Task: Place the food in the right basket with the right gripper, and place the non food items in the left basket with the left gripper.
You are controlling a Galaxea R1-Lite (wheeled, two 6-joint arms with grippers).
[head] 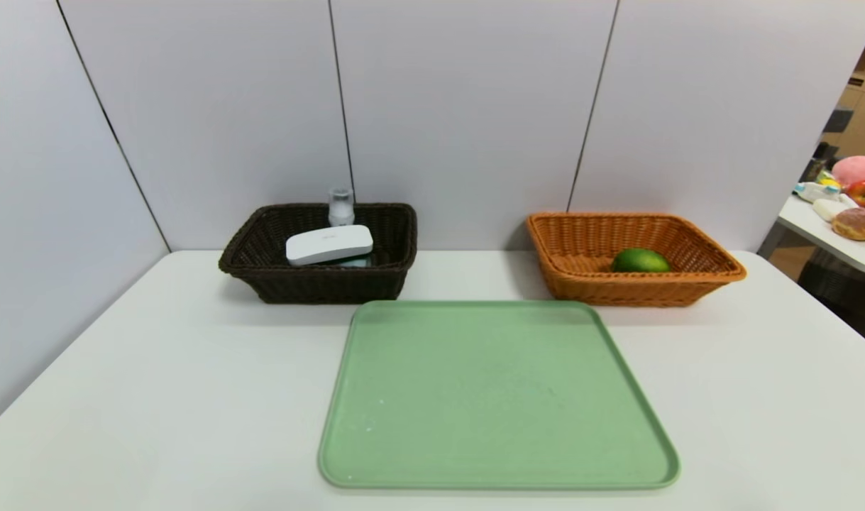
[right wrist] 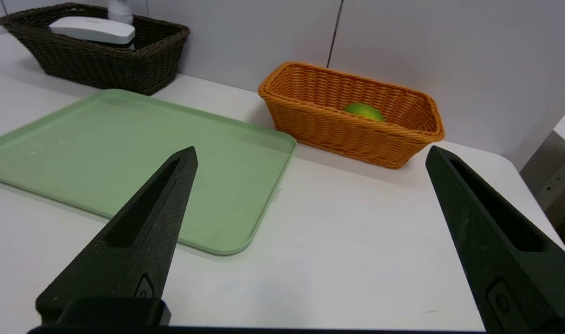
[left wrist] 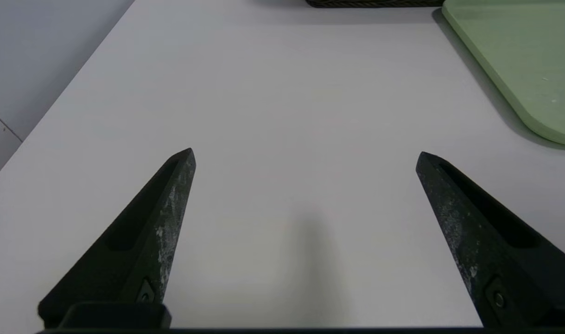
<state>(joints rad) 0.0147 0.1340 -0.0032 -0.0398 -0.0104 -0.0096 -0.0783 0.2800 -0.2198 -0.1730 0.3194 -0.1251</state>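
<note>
Both tools, left tool and right tool, gape empty above the white table.

You had bright, even overhead light; soft shadows lay beneath the flat pale-green plastic tray and dark brown woven wicker basket on the white table, without glare.

Head view high and frontal over the white table, both baskets far, left wrist view low, facing bare tabletop — right wrist view low, sharing the green tray and both baskets.
</note>
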